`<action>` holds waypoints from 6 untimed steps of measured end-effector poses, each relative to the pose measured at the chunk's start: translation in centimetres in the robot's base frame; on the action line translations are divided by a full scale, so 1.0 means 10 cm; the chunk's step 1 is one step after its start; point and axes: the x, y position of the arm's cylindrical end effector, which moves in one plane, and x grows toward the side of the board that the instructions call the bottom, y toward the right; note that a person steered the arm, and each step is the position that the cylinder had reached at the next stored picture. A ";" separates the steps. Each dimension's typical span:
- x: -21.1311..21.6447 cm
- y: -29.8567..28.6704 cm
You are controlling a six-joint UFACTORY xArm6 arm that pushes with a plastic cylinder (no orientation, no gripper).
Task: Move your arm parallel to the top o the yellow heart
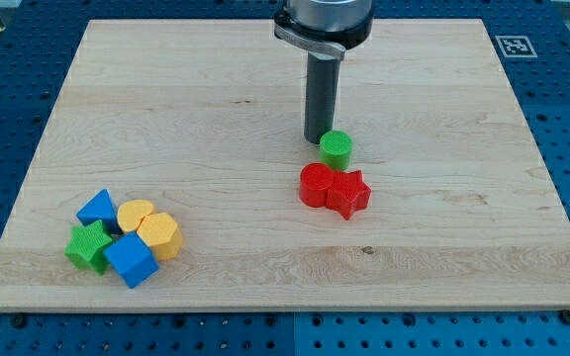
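The yellow heart [134,214] lies in a cluster at the view's lower left, touching a yellow hexagon [160,235], a blue triangle [97,208], a green star [89,245] and a blue cube [130,260]. My tip [317,139] rests on the board near the middle, far to the right of the heart and above it in the view. It sits just left of and behind a green cylinder [335,149].
A red cylinder [316,185] and a red star [348,193] touch each other just below the green cylinder. The wooden board [285,59] lies on a blue perforated table. A marker tag [514,45] sits at the view's top right.
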 end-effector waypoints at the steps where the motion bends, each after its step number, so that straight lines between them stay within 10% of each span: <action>1: 0.10 0.07; 3: 0.15 -0.03; 6: 0.09 -1.71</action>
